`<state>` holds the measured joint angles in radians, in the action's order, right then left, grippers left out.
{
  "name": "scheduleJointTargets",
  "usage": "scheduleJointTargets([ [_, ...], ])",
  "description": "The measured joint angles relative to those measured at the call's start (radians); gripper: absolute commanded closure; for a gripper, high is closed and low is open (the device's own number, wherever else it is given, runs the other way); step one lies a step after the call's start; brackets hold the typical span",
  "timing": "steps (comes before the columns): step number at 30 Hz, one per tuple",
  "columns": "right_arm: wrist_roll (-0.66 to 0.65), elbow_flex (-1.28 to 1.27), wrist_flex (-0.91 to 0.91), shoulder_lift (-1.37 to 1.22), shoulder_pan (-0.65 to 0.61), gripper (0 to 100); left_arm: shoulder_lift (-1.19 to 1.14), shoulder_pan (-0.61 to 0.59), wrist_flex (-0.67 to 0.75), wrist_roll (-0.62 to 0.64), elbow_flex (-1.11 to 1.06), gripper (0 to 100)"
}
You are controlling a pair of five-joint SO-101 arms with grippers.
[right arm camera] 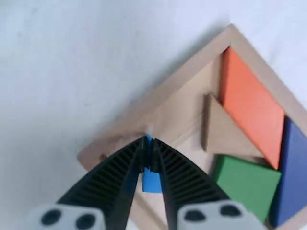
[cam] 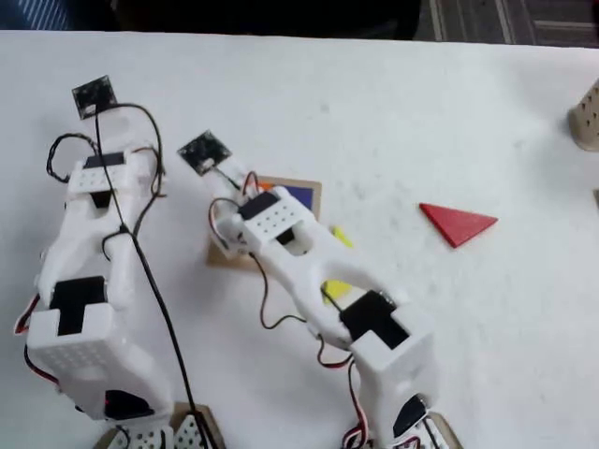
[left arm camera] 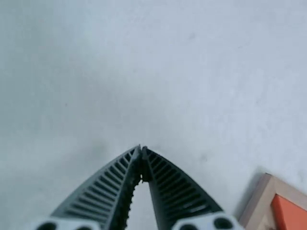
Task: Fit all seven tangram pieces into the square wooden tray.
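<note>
The right claw (right arm camera: 147, 143) is clenched on a small light-blue piece (right arm camera: 151, 181), pinched between the ribbed fingers above one corner of the square wooden tray (right arm camera: 180, 79). Whether the piece touches the tray floor is hard to tell from this angle. Four pieces already lie in the tray. An orange piece (right arm camera: 252, 105) sits along one wall, with a tan triangle (right arm camera: 223, 132) against it. A green square (right arm camera: 247, 182) is beside the triangle, and a dark blue piece (right arm camera: 292, 172) lies next to both the orange and the green.

From above, the right arm covers most of the tray. A yellow piece (cam: 337, 290) peeks out beside the arm (mostly hidden under it). A red triangle (cam: 457, 223) lies well apart on the white worktop (cam: 374, 112).

The left claw (left arm camera: 141, 152) is clenched on nothing, its tips meeting over bare worktop, with a corner of the tray near it.
</note>
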<state>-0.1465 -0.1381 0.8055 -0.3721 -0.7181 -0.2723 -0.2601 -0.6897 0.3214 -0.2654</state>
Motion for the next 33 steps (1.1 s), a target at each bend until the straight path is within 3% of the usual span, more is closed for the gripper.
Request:
scheduleJointTargets([
  [15, -0.058, -0.003, 0.265, 0.146, 0.098, 98.1, 0.000, 0.000, 0.000, 0.000, 0.000, 98],
  [33, -0.060, 0.000, 0.097, 0.011, 0.080, 98.1, 0.000, 0.000, 0.000, 0.000, 0.000, 98],
])
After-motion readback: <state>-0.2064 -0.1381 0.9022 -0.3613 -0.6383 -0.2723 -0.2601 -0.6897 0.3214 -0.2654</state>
